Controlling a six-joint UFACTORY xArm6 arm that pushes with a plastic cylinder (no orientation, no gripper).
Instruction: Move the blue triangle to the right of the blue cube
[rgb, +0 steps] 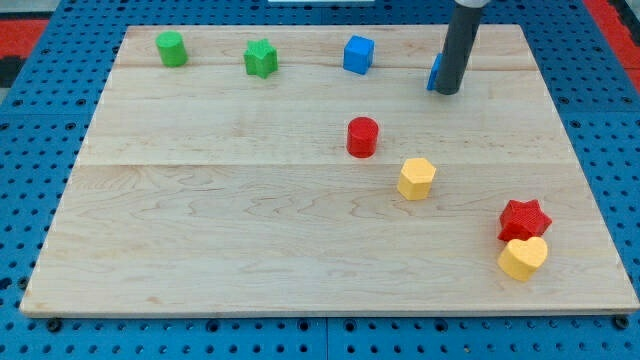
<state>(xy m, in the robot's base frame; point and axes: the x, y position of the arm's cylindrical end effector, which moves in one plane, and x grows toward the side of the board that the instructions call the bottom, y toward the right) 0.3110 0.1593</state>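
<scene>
The blue triangle (434, 72) sits near the view's top of the wooden counter (250, 230), to the view's right of the blue cube (358, 54) and a little lower than it, with a clear gap between the two. Most of the triangle is hidden behind the dark rod, so only a thin blue sliver shows at the rod's left edge. My tip (448, 92) rests on the counter right against the triangle, on its right side in the view. The arm carries no jaws, only this straight rod, so it holds nothing. Below the cube, toward the middle of the counter, stands a red cylinder (362, 136), and a yellow hexagon block (416, 178) lies just down and right of it. At the view's lower right a red star (525, 218) touches a yellow heart (523, 258). Along the top left are a green cylinder (171, 48) and a green star (261, 58).
</scene>
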